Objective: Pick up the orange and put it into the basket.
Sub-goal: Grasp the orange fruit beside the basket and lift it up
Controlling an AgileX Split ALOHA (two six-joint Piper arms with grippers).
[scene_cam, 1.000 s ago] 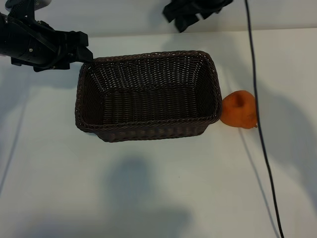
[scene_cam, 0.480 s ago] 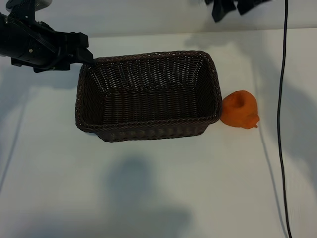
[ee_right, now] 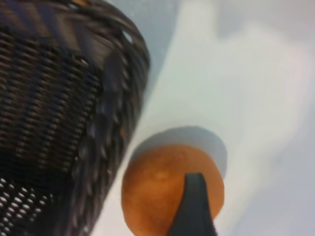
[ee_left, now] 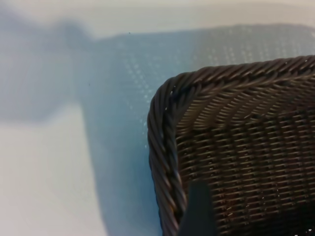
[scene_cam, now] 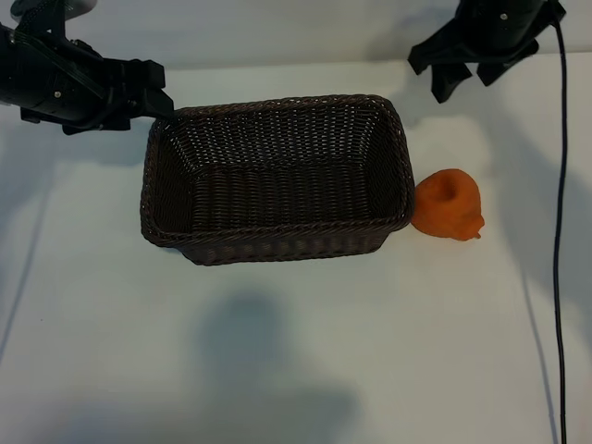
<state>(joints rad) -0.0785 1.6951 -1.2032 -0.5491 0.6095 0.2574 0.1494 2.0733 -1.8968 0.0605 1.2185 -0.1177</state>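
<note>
Orange, lumpy round fruit (scene_cam: pixel 447 205) sits on the white table (scene_cam: pixel 370 351), touching the big dark brown woven basket's (scene_cam: pixel 277 236) right edge. The right gripper (scene_cam: pixel 460 79) hangs open at upper right. The left gripper (scene_cam: pixel 159 95) waits open by the basket's upper-left corner.

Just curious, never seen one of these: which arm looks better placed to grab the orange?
The right one, probably. The right gripper hangs open just beyond the orange, which lies against the basket. The left gripper sits at the basket's far opposite corner.
</note>
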